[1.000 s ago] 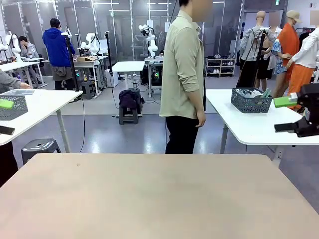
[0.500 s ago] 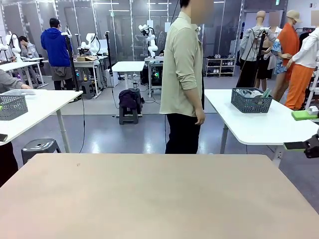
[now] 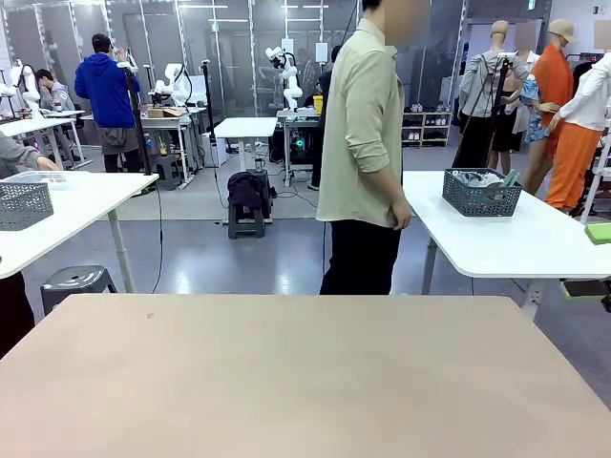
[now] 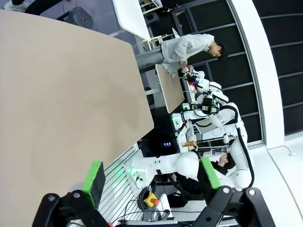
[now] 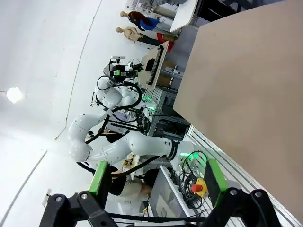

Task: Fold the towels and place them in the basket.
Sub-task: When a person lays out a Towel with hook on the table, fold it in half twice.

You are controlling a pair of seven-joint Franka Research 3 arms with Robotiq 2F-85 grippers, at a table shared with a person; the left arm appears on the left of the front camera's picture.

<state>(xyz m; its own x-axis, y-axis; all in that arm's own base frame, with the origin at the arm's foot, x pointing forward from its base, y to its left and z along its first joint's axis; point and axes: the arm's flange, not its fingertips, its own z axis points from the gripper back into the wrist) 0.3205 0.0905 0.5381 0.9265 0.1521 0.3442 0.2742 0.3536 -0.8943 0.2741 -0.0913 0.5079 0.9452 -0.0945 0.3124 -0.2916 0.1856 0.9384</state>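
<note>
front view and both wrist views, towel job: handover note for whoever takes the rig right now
Left gripper: open, holding nothing, by the large beige table's edge.
Right gripper: open, holding nothing, off that table's right side.
Dark grey wire-mesh basket, pale cloth inside, likely the towels, sits on the white table beside the person.
Done: nothing folded.
Left: fold all, fill basket.

Matt, smooth tan tabletop (image 3: 305,382), smooth white side table (image 3: 496,243), dark wire-mesh basket (image 3: 480,202), person's cloth shirt (image 3: 358,124)
</note>
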